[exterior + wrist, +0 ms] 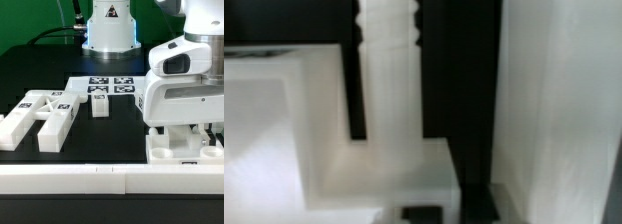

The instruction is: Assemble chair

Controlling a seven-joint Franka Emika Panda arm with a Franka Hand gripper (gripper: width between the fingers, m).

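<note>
End effector (186, 130) closed, low over the white block (172, 152) at four o'clock on the tabletop (110, 140). Block judged rigid, light and slippery; grip across its flat parallel sides.

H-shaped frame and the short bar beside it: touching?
Apart. The exterior view shows black table between the H-shaped frame and the short bar.

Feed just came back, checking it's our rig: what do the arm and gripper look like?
The arm is glossy white with rounded, bulky housings and dark seams at the joints. Its base glows blue low down. The gripper is a boxy white block; no markings visible.
</note>
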